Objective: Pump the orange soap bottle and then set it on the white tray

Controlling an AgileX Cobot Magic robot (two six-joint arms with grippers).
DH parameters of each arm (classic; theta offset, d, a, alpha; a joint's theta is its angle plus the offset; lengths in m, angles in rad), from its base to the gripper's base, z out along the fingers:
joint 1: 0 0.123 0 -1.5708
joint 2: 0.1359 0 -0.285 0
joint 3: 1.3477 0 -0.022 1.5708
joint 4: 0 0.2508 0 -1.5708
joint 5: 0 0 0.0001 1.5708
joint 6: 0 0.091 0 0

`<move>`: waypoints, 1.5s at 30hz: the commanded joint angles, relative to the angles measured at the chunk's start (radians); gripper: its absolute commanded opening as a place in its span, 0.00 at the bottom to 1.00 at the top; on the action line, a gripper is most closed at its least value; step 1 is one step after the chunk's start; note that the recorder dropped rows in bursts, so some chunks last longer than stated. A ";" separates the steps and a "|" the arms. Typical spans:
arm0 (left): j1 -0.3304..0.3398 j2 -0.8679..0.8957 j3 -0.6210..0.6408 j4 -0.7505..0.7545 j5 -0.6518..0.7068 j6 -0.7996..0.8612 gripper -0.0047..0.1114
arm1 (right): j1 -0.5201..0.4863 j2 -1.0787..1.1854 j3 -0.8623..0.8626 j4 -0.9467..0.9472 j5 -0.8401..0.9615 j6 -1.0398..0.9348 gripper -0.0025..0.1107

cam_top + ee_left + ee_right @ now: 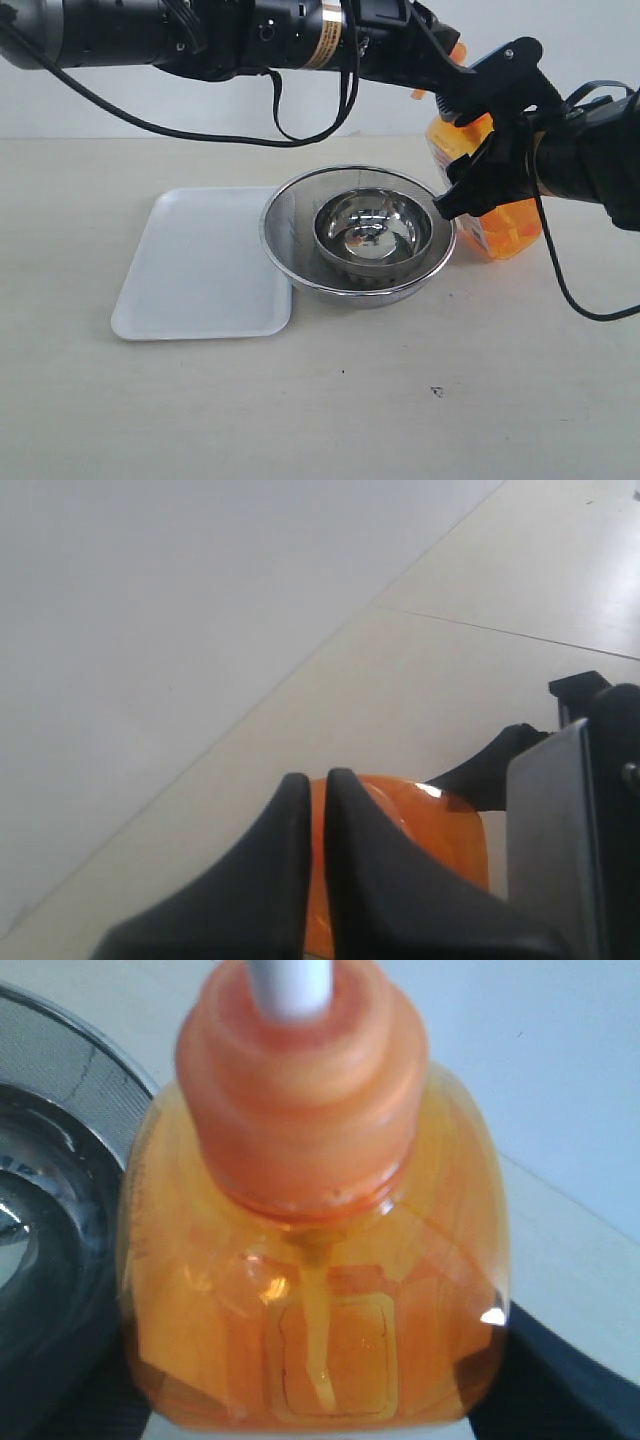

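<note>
Left of the mesh bowl (358, 238) you have the white tray (190, 270); just right of the bowl stands the orange soap bottle (505, 225), your left gripper (318, 785), fingers pressed together, on its pump head (440, 830), your right gripper (455, 150) clamped around its body.

Glossy, translucent orange plastic of the orange soap bottle (320, 1290) under the matt black left gripper (317, 780); just beside, shiny steel mesh bowl (290, 225); farther off, smooth white tray (200, 270).
</note>
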 commanded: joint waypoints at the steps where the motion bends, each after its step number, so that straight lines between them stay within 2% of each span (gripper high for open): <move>1: -0.006 0.043 0.012 0.010 0.000 -0.006 0.08 | 0.001 0.012 0.000 0.032 -0.066 0.028 0.02; 45: -0.006 0.059 0.012 0.010 -0.006 -0.006 0.08 | 0.001 0.012 0.000 0.032 -0.072 0.026 0.02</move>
